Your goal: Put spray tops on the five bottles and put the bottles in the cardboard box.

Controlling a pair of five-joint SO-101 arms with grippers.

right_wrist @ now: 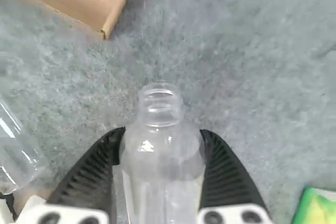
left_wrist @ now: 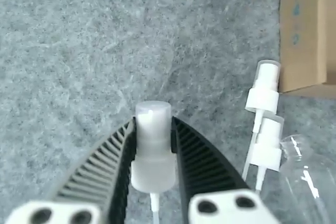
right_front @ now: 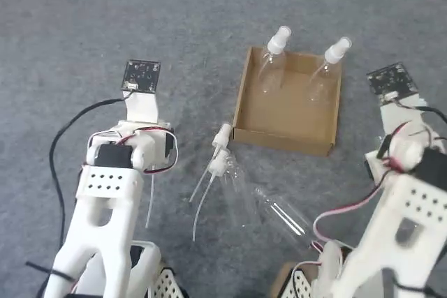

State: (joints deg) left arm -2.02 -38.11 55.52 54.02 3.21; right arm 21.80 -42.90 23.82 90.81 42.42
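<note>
Spray top (left_wrist: 152, 148), white plastic cylinder, between ribbed left jaws.

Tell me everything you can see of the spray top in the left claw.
The white plastic spray top has a translucent cylindrical cap over a wider frosted collar, with a thin white dip tube leaving its base. It lies lengthwise between the left claw's black ribbed fingers, which clamp both sides, above the grey felt-like table surface. Nothing else visibly touches it.
</note>
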